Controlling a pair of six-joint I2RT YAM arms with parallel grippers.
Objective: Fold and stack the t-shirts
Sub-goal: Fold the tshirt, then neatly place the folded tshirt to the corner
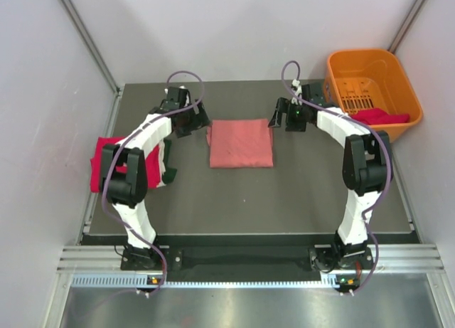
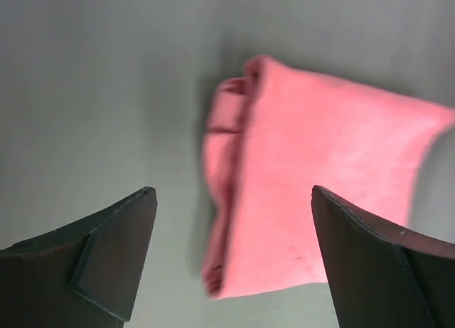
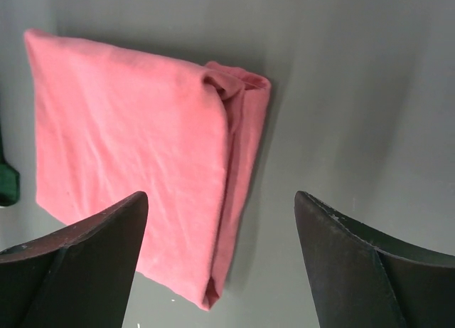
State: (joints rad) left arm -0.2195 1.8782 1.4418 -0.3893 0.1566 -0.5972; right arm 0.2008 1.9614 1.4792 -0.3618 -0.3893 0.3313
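The folded salmon-pink cloth t-shirt (image 1: 241, 144) lies flat on the dark grey worktop (image 1: 284, 200). The left fingers (image 2: 106, 264) hover spread beside its left edge, the right fingers (image 3: 355, 264) beside its right (both empty).

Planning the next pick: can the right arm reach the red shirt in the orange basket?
Probably yes: the open right gripper is empty; the red cloth shirt lies uncovered down inside the orange plastic basket.

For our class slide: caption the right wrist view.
Open jaws poised by a folded pink shirt on the grey table.
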